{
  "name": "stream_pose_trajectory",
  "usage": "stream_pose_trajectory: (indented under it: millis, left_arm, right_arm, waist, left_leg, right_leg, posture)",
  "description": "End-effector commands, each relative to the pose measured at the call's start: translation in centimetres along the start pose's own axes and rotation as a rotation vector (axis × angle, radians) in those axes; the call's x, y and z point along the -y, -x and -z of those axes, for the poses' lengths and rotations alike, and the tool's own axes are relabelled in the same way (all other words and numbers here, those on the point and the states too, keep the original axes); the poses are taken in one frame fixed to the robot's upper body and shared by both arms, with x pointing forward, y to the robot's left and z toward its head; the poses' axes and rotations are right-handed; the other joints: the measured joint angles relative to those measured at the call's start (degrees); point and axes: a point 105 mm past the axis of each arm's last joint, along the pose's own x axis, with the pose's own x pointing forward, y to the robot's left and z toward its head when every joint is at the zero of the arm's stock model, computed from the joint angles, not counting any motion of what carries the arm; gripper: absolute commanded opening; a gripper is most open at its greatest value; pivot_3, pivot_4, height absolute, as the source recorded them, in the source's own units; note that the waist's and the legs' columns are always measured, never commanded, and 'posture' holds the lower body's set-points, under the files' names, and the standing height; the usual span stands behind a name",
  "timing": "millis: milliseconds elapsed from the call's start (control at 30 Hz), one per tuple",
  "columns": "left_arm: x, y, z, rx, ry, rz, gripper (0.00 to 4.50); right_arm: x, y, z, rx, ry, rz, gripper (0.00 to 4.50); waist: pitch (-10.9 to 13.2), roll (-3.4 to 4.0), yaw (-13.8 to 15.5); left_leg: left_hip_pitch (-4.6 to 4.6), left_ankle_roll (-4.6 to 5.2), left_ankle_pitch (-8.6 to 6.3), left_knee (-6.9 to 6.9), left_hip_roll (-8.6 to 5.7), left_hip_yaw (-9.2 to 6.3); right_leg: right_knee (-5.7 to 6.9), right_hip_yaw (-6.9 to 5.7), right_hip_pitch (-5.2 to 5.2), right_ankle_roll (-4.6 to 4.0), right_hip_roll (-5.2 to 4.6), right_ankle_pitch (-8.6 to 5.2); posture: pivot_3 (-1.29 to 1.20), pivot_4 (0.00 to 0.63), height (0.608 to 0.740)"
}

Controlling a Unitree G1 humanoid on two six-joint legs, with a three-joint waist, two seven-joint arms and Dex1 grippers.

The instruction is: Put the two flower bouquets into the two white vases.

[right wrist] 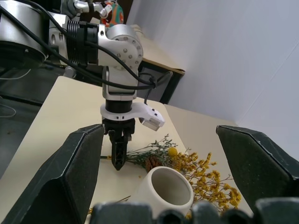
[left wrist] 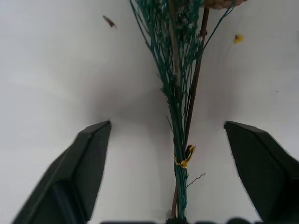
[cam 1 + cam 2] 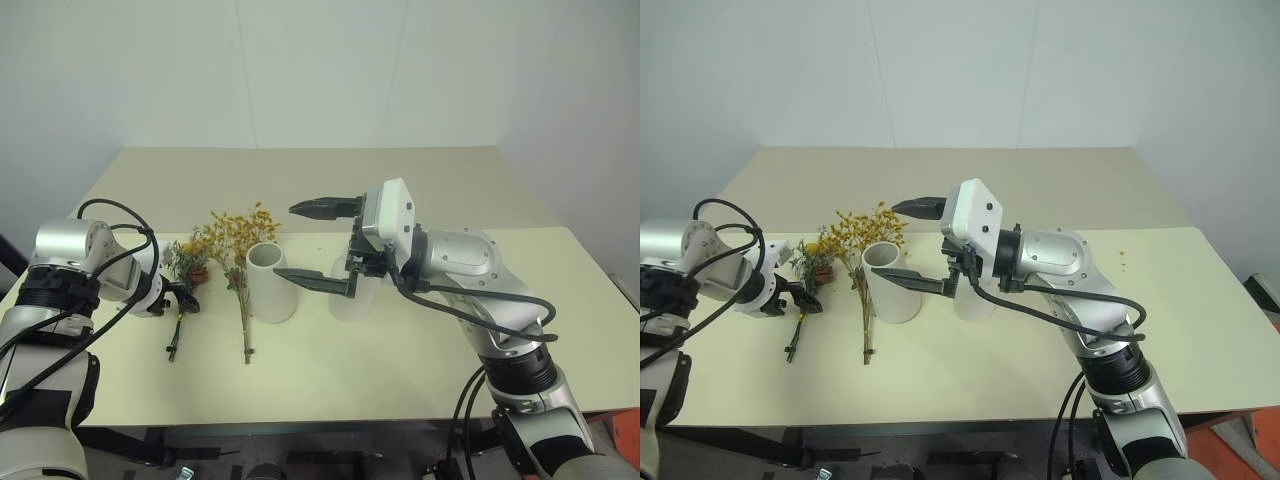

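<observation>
My left jaws (image 2: 168, 182) are hanging apart over the small green bunch (image 2: 180, 140) lying on the table (image 2: 56, 70), its stem running lengthwise between them, untouched. My right jaws (image 3: 305, 245), also apart, are hovering farther off above the vases (image 3: 268, 283).

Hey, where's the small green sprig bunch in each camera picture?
Left eye view: green sprig bunch left of the tall white vase.
Right eye view: same spot.
Left wrist view: stems between the open left hand's fingers.
Right wrist view: behind the vase.
Shared landmark: the vase.
</observation>
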Motion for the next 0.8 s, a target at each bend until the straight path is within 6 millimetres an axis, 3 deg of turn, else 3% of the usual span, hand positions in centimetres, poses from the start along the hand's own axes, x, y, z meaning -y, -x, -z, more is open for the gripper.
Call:
stream_pose_trajectory:
  millis: [33, 333, 467, 600, 700, 800]
  left_arm:
    - [0.3, -0.3, -0.3, 0.004, 0.002, 0.018, 2.95]
    - [0.5, -0.5, -0.4, 0.005, -0.003, 0.026, 0.07]
    - [0.0, -0.5, -0.4, 0.021, 0.023, 0.018, 0.03]
    - [-0.7, 1.0, -2.0, 0.158, 0.132, 0.055, 0.03]
    - [-1.5, 3.3, -3.8, 0.33, 0.131, 0.027, 0.03]
    - [-1.8, 6.8, -5.9, 0.607, 0.084, 0.02, 0.03]
  right_arm:
    - [0.1, 0.3, -1.2, 0.036, 0.028, 0.015, 4.5]
    - [0.3, 0.5, -1.1, 0.026, 0.031, 0.028, 4.5]
    - [0.4, 0.5, -1.2, 0.028, 0.034, 0.033, 4.5]
    - [0.4, 0.6, -1.0, 0.02, 0.032, 0.036, 4.5]
    - [0.4, 0.8, -1.0, 0.016, 0.032, 0.035, 4.5]
    - [0.3, 1.0, -0.9, 0.008, 0.035, 0.035, 4.5]
  waist:
    - [0.0, 0.0, 0.0]
    - [0.0, 0.0, 0.3]
    - [0.0, 0.0, 0.2]
    - [0.0, -0.01, 0.1]
    - [0.0, -0.02, 0.1]
    - [0.0, -0.03, -0.1]
  left_leg:
    - [0.01, 0.0, 0.0, 0.0, 0.0, 0.0]
    - [0.0, 0.0, 0.0, 0.03, -0.02, -0.01]
    - [0.02, 0.0, 0.0, 0.03, -0.02, -0.02]
    - [-0.01, 0.0, 0.0, 0.04, -0.01, -0.03]
    - [-0.08, 0.0, 0.0, 0.06, -0.01, -0.04]
    - [-0.15, 0.0, 0.0, 0.06, 0.0, -0.05]
  right_leg:
    - [0.01, 0.0, 0.01, 0.0, 0.0, 0.0]
    - [0.01, -0.01, 0.04, 0.04, -0.02, -0.02]
    - [0.03, -0.01, 0.04, 0.03, -0.02, -0.02]
    - [0.03, -0.01, 0.01, 0.03, -0.02, -0.01]
    - [0.02, -0.03, -0.04, 0.04, -0.02, 0.0]
    - [0.04, -0.01, -0.11, 0.04, -0.03, 0.02]
  posture:
    - [0.0, 0.15, 0.74]
    - [0.0, 0.15, 0.74]
    - [0.0, 0.15, 0.74]
    - [0.0, 0.15, 0.74]
    - [0.0, 0.15, 0.74]
    - [0.0, 0.15, 0.74]
